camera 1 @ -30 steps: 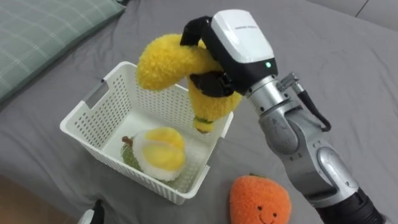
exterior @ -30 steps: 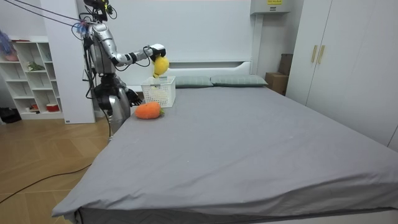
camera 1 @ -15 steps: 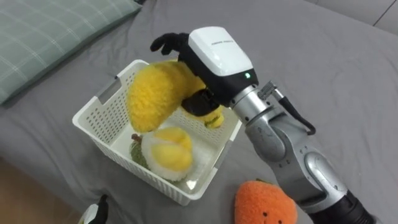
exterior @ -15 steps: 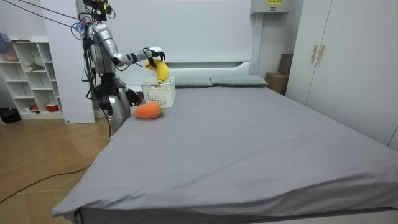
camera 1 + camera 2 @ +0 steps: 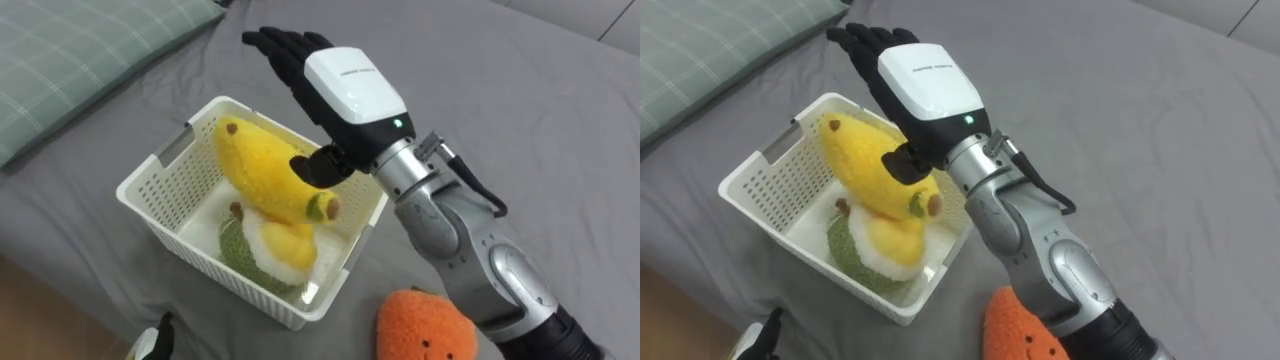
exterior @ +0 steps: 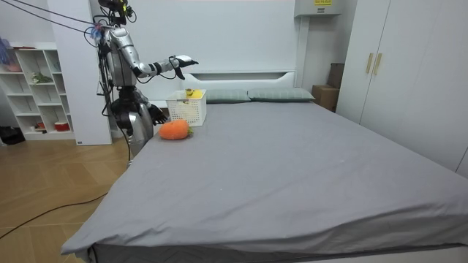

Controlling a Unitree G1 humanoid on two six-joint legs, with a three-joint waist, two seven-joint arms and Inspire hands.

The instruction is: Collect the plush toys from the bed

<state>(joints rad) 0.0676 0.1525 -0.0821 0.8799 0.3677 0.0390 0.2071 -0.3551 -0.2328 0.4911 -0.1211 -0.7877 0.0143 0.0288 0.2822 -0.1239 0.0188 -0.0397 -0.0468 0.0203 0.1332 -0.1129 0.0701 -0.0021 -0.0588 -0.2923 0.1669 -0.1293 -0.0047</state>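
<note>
Well, the right hand (image 5: 345, 85) just let go: its fingers (image 5: 283, 47) are spread straight above the white basket (image 5: 190, 250), and the banana plush (image 5: 262, 172) now lies inside it. The orange plush (image 5: 425, 328), lower right, waits on the bed (image 5: 520, 120).

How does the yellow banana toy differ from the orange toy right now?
The banana toy lies in the white basket on a white-and-green plush; the orange toy sits on the grey bed beside the basket. The banana toy is long and yellow; the orange toy round and orange. Both are plush, and neither is held.
</note>
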